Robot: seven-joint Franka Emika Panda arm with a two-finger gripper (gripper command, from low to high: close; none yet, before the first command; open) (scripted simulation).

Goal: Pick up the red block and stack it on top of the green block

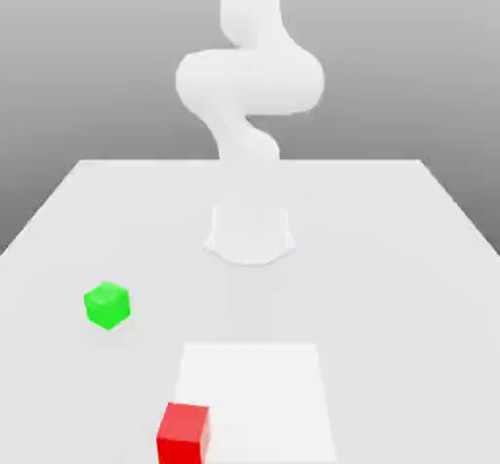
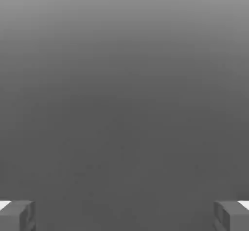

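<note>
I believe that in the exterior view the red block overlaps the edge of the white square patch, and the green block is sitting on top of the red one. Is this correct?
Not quite: the green block is not on top of the red block; the exterior view shows it apart, on the table. The rest stands.

We see a white arm at twelve o'clock, its base on the pale counter, upper end cut off by the frame. Green block sits at about eight o'clock, turned with a corner forward, well apart from the rest. Red block is between six and seven o'clock, overlapping the left edge of a flat white square patch at six o'clock in our view. Backdrop: grey gradient, darker lower down.
</note>
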